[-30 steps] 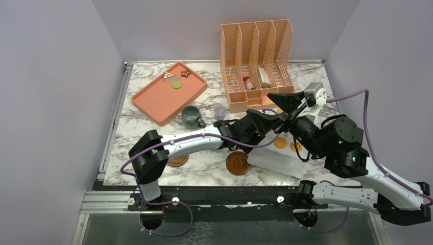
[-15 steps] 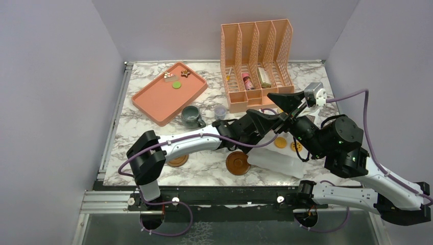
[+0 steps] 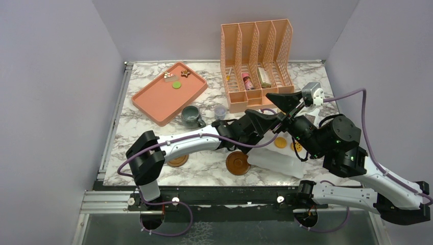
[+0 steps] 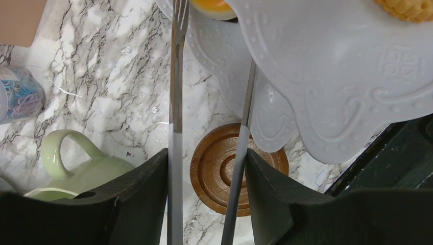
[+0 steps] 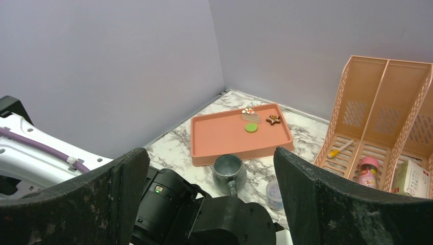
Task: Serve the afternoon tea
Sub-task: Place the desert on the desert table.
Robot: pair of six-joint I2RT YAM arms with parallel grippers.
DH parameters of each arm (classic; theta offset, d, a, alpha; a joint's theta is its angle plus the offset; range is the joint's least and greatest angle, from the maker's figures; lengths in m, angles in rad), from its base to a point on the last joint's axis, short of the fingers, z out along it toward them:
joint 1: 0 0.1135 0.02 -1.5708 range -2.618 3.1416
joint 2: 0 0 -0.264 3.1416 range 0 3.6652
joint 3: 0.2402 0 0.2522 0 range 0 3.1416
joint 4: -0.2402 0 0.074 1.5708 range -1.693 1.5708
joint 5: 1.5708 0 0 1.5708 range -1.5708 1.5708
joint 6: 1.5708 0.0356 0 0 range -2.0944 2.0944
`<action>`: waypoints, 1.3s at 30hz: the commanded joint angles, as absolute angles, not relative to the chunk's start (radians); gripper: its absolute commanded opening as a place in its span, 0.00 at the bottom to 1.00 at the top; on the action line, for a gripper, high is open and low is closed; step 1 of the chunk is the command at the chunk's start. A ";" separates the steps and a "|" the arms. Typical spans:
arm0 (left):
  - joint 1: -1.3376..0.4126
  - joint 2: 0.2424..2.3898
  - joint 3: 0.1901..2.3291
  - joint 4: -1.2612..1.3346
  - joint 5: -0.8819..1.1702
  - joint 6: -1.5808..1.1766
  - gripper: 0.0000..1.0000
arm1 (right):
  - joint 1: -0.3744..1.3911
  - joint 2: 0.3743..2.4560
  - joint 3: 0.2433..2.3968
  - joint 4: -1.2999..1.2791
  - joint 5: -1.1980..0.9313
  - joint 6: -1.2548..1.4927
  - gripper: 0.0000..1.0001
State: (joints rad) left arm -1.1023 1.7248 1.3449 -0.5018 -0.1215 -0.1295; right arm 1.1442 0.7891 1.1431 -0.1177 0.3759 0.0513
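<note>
Tea serving partly done, left gripper (image 4: 207,158) with tongs (image 4: 176,102) by the cookies left to move.
Star cookie (image 3: 185,73), green disc (image 3: 176,85) and small cake (image 3: 168,76) sit on the orange tray (image 3: 153,102). Two yellow cookies (image 3: 280,143) lie on the white plastic sheet (image 3: 275,162), probably next to go. Grey-blue mug (image 3: 192,116) is just beside the tray, and pale green mug (image 4: 76,176) is beside the near coaster (image 3: 237,163); neither is on one. Second coaster (image 3: 177,161) sits apart at left. Left jaws half closed, pinching the tongs. Right gripper (image 5: 209,153) raised, wide apart, empty.
</note>
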 commanded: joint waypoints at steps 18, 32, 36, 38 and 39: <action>-1.112 1.681 1.333 -0.479 -0.183 -0.132 0.50 | 1.141 0.799 1.166 -0.087 0.354 0.037 0.97; -1.017 1.546 1.084 -0.242 0.012 -0.039 0.45 | 1.141 0.769 1.160 -0.082 0.341 0.038 0.97; -1.015 1.595 1.081 -0.243 0.084 -0.006 0.48 | 1.141 0.762 1.147 -0.075 0.340 0.039 0.97; -1.015 1.620 1.081 -0.241 0.094 -0.005 0.48 | 1.141 0.759 1.144 -0.074 0.339 0.038 0.97; -1.014 1.629 1.079 -0.237 0.088 -0.005 0.48 | 1.141 0.759 1.144 -0.074 0.340 0.038 0.97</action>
